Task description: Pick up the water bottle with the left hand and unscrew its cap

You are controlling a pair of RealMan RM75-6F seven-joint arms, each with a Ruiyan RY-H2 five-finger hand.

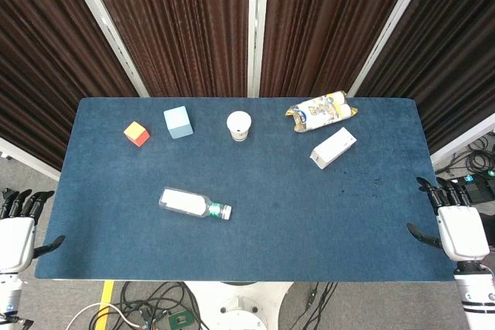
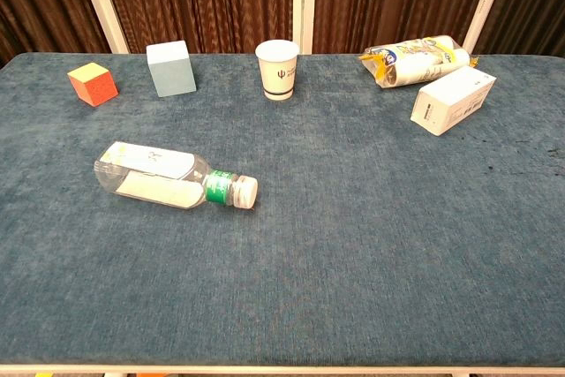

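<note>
Both our hands hang off the blue felt-covered table [image 1: 371, 222], left hand [image 1: 17, 231] and right hand [image 1: 458, 226] spread and empty; the clear plastic water bottle [image 2: 172, 177] lies sideways near the table's left front, cap [image 2: 246, 192] on.

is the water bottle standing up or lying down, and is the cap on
Lying on its side: the water bottle rests lengthwise on the table, with its white cap on, pointing right.

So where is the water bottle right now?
The water bottle lies on its side on the table's left half, nearer the front edge than the orange cube.
</note>
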